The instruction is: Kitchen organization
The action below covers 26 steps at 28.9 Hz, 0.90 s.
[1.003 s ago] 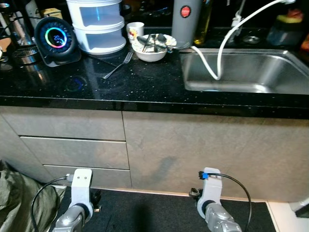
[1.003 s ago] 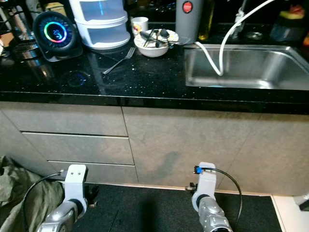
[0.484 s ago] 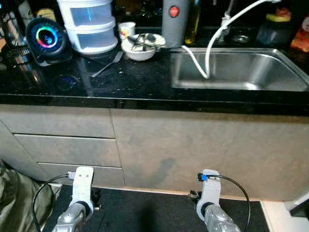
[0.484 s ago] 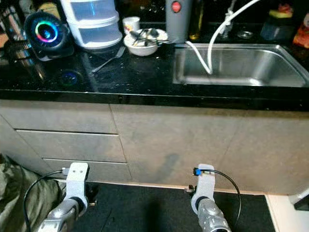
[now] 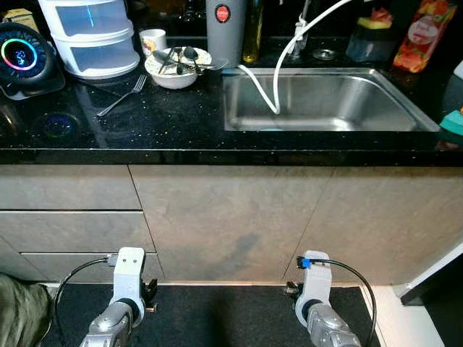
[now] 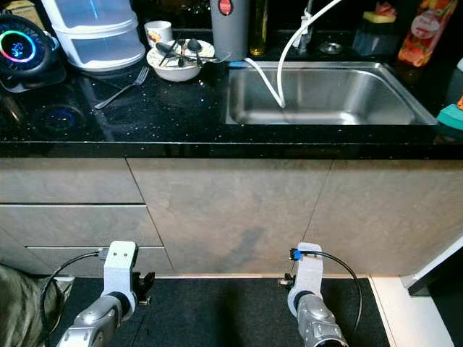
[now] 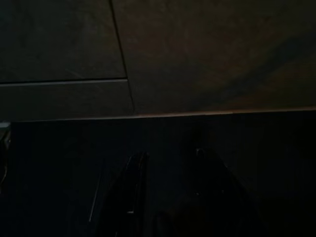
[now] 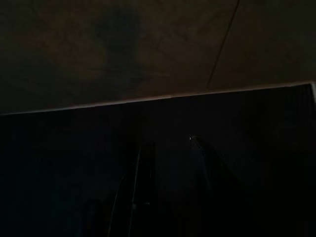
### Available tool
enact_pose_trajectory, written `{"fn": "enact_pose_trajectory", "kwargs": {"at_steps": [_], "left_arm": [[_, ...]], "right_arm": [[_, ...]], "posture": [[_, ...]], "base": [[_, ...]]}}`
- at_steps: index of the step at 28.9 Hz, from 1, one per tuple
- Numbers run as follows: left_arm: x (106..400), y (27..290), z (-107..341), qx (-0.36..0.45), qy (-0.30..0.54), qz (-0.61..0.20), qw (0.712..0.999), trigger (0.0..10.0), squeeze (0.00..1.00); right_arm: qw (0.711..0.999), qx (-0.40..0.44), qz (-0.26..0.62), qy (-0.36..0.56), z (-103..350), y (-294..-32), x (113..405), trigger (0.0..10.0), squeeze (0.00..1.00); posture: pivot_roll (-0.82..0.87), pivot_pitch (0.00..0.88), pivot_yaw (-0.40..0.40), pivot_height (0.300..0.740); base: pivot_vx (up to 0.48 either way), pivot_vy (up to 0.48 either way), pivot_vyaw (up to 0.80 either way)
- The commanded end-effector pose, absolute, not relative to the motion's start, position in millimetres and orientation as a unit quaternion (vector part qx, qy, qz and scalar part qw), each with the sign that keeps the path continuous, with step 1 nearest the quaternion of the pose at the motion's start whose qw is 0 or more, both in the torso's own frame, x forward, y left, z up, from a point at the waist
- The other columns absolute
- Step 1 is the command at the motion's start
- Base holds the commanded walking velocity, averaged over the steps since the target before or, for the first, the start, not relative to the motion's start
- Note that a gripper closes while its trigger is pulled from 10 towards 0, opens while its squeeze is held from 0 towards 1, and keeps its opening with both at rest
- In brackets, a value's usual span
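A black counter point(image 5: 166, 123) carries a white bowl point(image 5: 177, 66) full of dark utensils, a loose fork point(image 5: 123, 96) and a white cup point(image 5: 153, 40). To their right lies a steel sink point(image 5: 318, 101) with a white hose point(image 5: 264, 90) hanging into it. Both arms hang low in front of the cabinets, the left wrist point(image 5: 129, 267) and the right wrist point(image 5: 316, 271) far below the counter. In the dark wrist views my left gripper point(image 7: 165, 158) and right gripper point(image 8: 169, 144) point at the black floor mat, fingers apart, nothing between them.
Stacked translucent containers point(image 5: 90, 36) and a round glowing display point(image 5: 22, 54) stand at the counter's left. A grey canister point(image 5: 226, 29), a bottle point(image 5: 253, 32) and a red packet point(image 5: 423, 32) line the back. Drawers point(image 5: 69, 210) sit lower left, with green cloth point(image 5: 18, 318) on the floor.
The whole picture has slid leftward, so the camera has moved right along the counter; the sink is still right of centre. Both arms still hang as before.
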<state>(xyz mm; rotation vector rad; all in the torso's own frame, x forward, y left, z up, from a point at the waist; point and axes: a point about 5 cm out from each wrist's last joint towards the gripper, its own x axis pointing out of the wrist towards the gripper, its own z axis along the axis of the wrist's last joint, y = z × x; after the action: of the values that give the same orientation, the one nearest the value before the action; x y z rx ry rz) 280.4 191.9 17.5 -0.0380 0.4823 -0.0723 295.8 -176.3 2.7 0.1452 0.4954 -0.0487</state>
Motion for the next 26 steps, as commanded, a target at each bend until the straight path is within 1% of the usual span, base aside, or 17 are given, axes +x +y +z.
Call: {"fn": "enact_pose_trajectory", "kwargs": {"at_steps": [1,4,16,26], "left_arm": [[276.3,192.9,13.7,-0.028,0.243,-0.035,0.969,10.0,0.0],[277.2,192.9,13.1,-0.024,0.244,-0.037,0.969,10.0,0.0],[282.9,193.1,19.2,-0.015,0.227,-0.04,0.973,10.0,0.0],[279.6,193.6,17.3,-0.028,0.227,-0.033,0.973,10.0,0.0]], "right_arm": [[0.964,0.085,-0.037,0.251,-0.9,-178.5,292.0,10.0,0.0],[0.967,0.068,-0.03,0.244,1.7,-178.7,293.9,10.0,0.0],[0.967,0.059,-0.022,0.246,1.9,-175.6,294.7,10.0,0.0],[0.967,0.054,-0.024,0.249,3.0,-176.1,296.6,10.0,0.0]], "posture": [[-0.01,0.169,0.011,0.74],[-0.01,0.171,0.01,0.74],[-0.01,0.174,-0.001,0.74],[-0.01,0.177,-0.005,0.74]], "base": [[0.0,0.0,-0.8],[0.0,0.0,-0.72],[0.0,0.0,0.0],[0.0,0.0,0.0]]}}
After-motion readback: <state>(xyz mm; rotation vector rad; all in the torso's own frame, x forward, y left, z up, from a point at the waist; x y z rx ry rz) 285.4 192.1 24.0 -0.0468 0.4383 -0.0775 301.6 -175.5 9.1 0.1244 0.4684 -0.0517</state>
